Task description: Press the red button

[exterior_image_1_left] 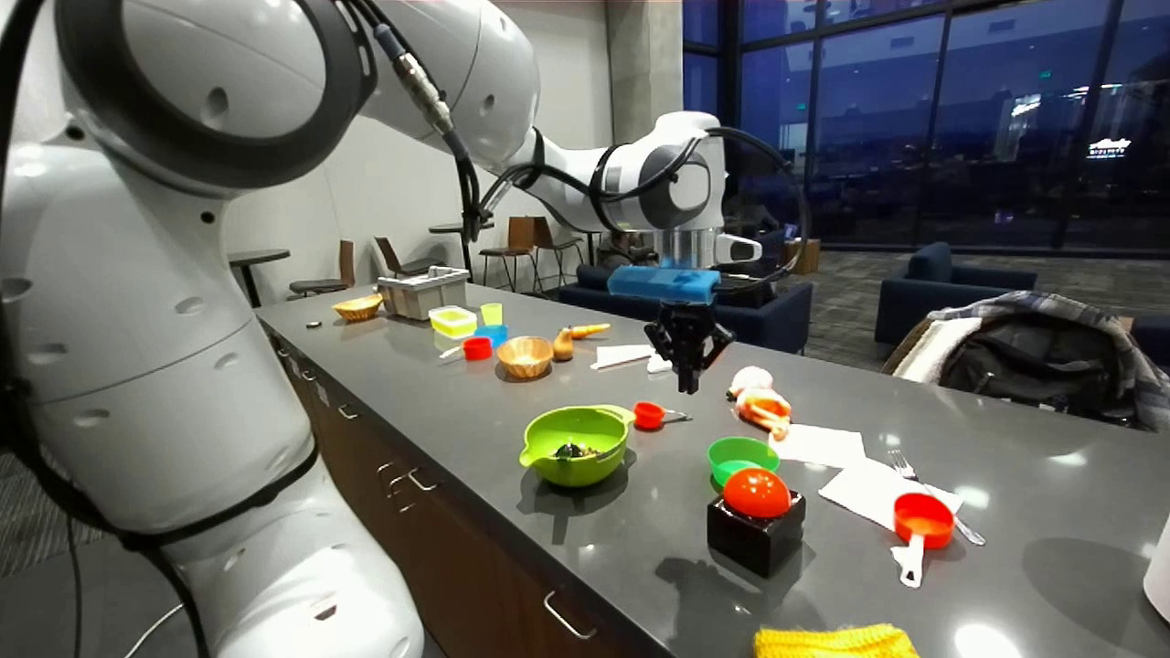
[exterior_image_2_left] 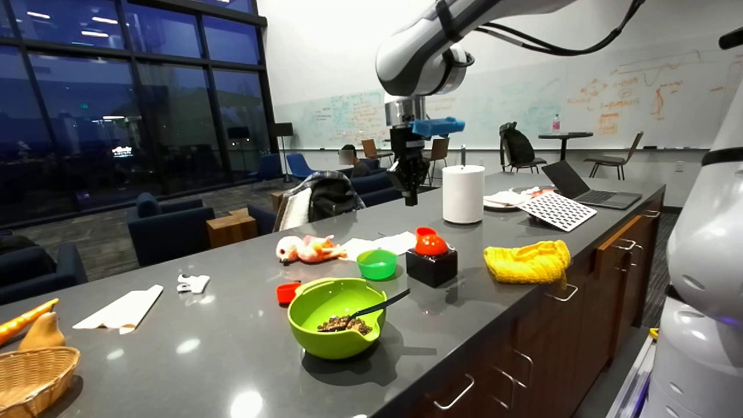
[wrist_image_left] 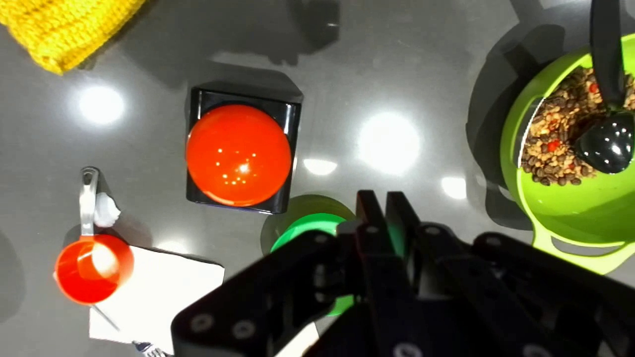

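Wrist view, clock about its centre: at your 3 o'clock, lime-green mixing bowl (wrist_image_left: 570, 208) holding a grainy mix (wrist_image_left: 553, 144) and a black spoon (wrist_image_left: 607, 64). At 10, yellow knitted cloth (wrist_image_left: 69, 29). At 8, red measuring cup (wrist_image_left: 82, 277) overlapping a white napkin (wrist_image_left: 163, 287). At 6, green cup (wrist_image_left: 307, 227), partly hidden. In an exterior view, same convention, you have a paper towel roll (exterior_image_2_left: 463, 194) near centre at 3, a laptop (exterior_image_2_left: 603, 197) farther out at 3, and a wicker basket (exterior_image_2_left: 43, 371) at 8.
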Robot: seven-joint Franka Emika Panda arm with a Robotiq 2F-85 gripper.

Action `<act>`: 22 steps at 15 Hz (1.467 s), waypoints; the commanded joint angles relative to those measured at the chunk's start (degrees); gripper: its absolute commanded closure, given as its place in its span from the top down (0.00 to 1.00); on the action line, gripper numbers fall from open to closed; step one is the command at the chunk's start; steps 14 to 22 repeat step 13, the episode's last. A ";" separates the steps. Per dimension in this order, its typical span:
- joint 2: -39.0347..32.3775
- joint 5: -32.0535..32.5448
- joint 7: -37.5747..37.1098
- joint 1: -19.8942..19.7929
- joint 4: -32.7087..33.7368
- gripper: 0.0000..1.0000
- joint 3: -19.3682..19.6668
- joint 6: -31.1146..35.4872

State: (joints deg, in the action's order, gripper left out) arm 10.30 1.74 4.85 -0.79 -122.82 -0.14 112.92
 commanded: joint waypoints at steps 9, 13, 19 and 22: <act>4.71 1.65 -14.94 5.62 -5.35 0.97 -7.77 1.08; 4.64 0.31 -13.77 6.71 -6.11 1.00 -7.95 1.91; 4.64 0.31 -13.77 6.71 -6.11 1.00 -7.95 1.91; 4.64 0.31 -13.77 6.71 -6.11 1.00 -7.95 1.91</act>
